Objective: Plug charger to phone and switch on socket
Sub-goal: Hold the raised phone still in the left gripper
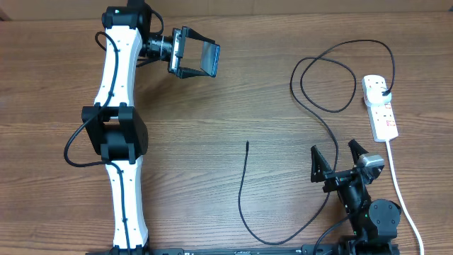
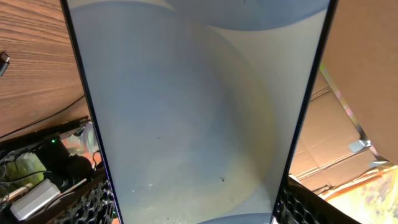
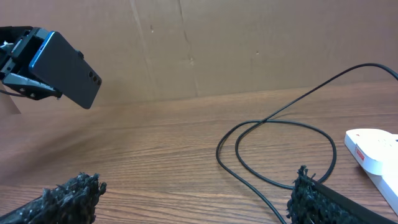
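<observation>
One phone (image 1: 205,58) hangs clear of the table (image 1: 269,78), clamped in the left gripper (image 1: 214,61) toward the far side. Well apart from it, the charger (image 1: 243,198) loops over the wood, its loose tip (image 1: 247,144) mid-table and its plug (image 1: 383,90) seated in the socket (image 1: 382,117). The right gripper (image 1: 335,161) rests spread and empty beside the cable.
</observation>
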